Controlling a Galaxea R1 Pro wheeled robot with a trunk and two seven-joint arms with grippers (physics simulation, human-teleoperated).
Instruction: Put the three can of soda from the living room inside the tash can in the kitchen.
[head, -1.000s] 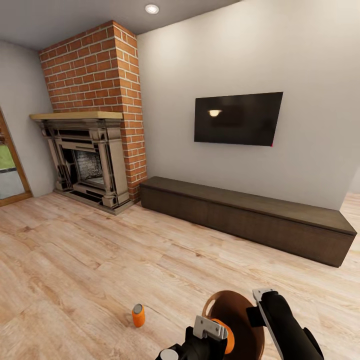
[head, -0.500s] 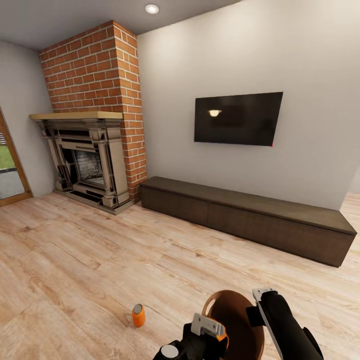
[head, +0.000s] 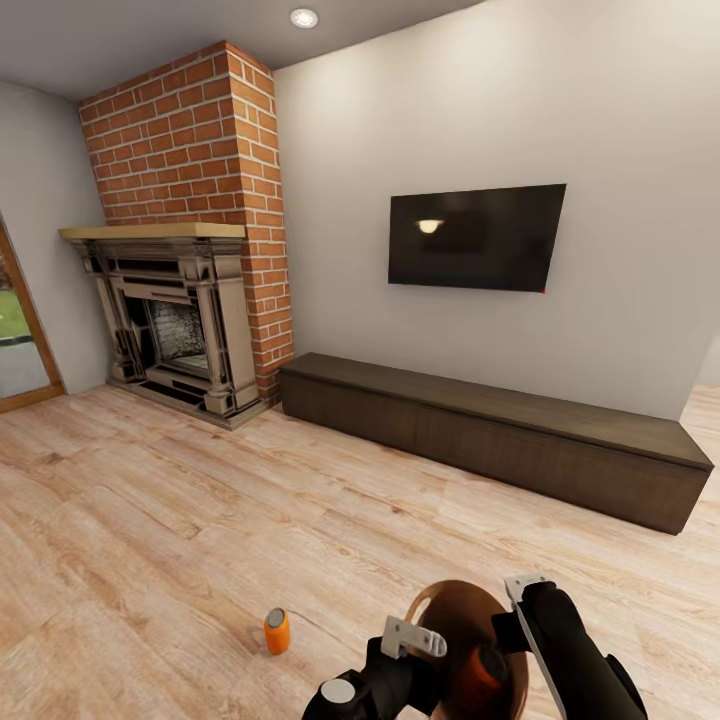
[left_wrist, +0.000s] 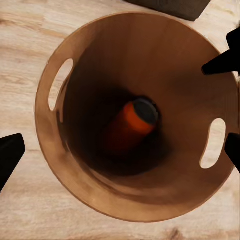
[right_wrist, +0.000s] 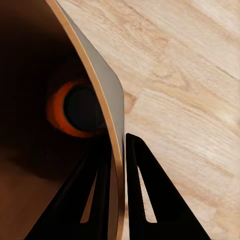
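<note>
Bin held up in front of the robot, living room side: tash can (head: 462, 625) gripped by the right claw (right_wrist: 117, 150), fingers pinched either side of its rim wall, one inside and one outside. Left claw (head: 415, 637) hovers over the bin mouth, spread wide and empty, dark fingertips (left_wrist: 10, 152) apart at the edges of its wrist view.

Orange can (left_wrist: 131, 125) lies tilted inside the bin, near the bottom, dark top toward the camera; same can glows orange through the bin in the right wrist view (right_wrist: 75, 107). Second orange can (head: 277, 631) stands upright on the wood floor (head: 150, 520), off to the left of the bin, apart from both claws. Blue can not spotted. Brick fireplace (head: 190, 230), wall TV (head: 475, 237) and low dark cabinet (head: 500, 435) behind.

Judgement: one can in, two to go, then carry to the kitchen.

Risks: rim pinch is a thin one-sided hold, so the bin could swing or slip when the base moves, and tilt could spill the loose can. Reaching low for the floor can may knock it over and send it rolling
</note>
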